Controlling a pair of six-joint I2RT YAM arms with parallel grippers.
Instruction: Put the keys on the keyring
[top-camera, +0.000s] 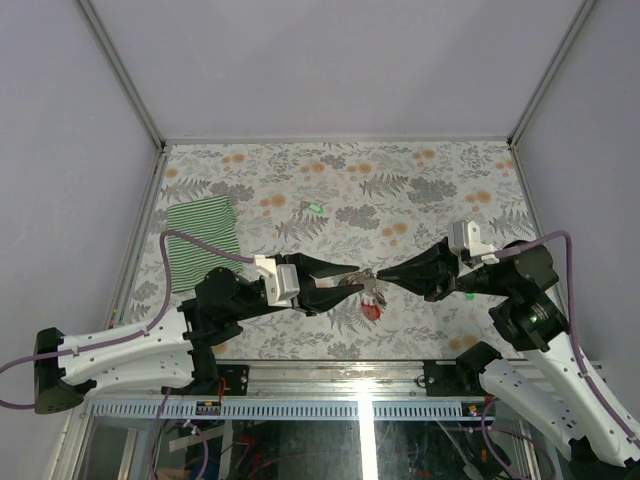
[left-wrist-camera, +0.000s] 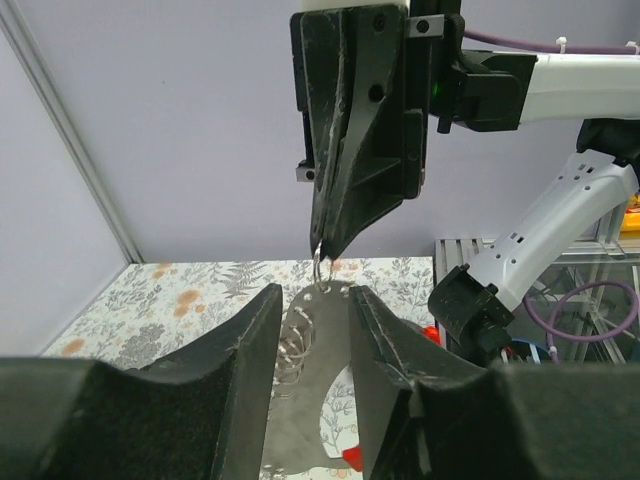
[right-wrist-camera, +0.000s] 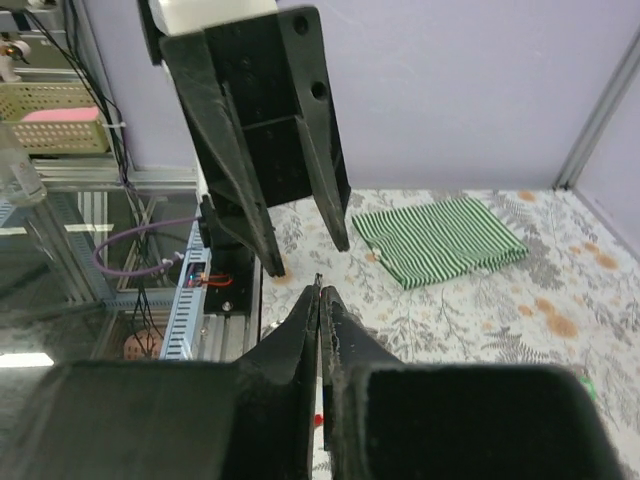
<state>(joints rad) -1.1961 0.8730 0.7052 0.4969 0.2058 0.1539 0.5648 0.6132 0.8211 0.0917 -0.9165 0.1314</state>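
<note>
Your right gripper (left-wrist-camera: 322, 248) is pressed together on the tiny wire loop (left-wrist-camera: 322, 270) topping the keyring (top-camera: 372, 292), which hangs between both grippers. Your left gripper (left-wrist-camera: 315, 295) stands spread either side of its grey strip (left-wrist-camera: 310, 400). It is likely light, stiff and slippery, so pinch the strip's flat faces. A green key (top-camera: 313, 208) lies at 11 o'clock.

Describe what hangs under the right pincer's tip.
The keyring: its grey strip hangs from the shut right pincer, between the left pincer's open fingers. Those fingers hide most of its red loop.
</note>
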